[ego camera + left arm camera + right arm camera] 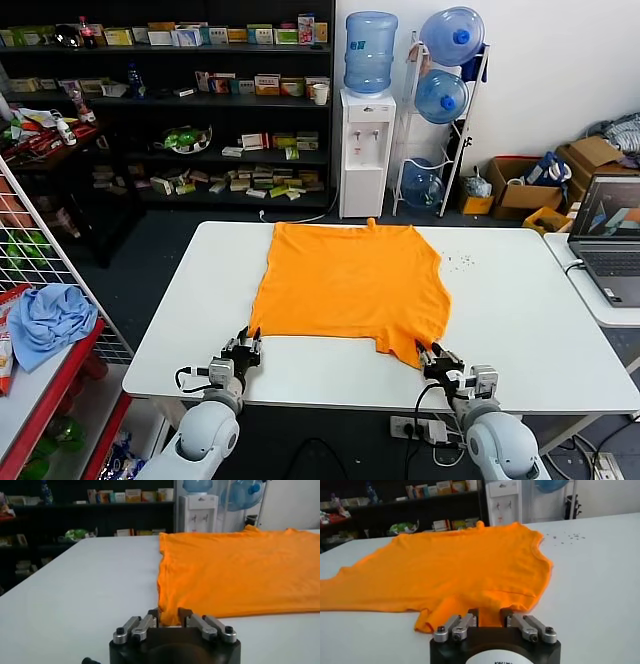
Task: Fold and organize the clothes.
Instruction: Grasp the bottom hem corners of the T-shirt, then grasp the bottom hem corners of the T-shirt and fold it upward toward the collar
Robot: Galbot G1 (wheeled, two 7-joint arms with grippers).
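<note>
T-shirt [347, 290]: bright orange, spread flat on the white desk [520, 320], just ahead of both claws, plain side up, no lettering showing
Near hem: being closed on at both near corners, one per claw
Left claw [247, 345]: low on the desk at the near-left corner of the shirt, fingers [150, 621] still part open, closing on a thin bit of orange edge, cloth bunched up slightly right at the tips
Left wrist close-up: left claw [169, 617] with fabric running away from it toward the far side of the desk
Right claw [432, 354]: same deal at the near-right corner, closing on a fold of the shirt by the sleeve
Right wrist close-up: right claw [489, 615] with orange cloth lying between the fingers [516, 620], sleeve flap rumpled just beside it
Beyond the shirt: tiny dark specks [458, 262] on the desk past the right claw
Farther out: water dispenser [366, 150] well beyond the desk, laptop [608, 240] off past the right claw, light blue cloth [50, 315] on a rack off past the left claw
</note>
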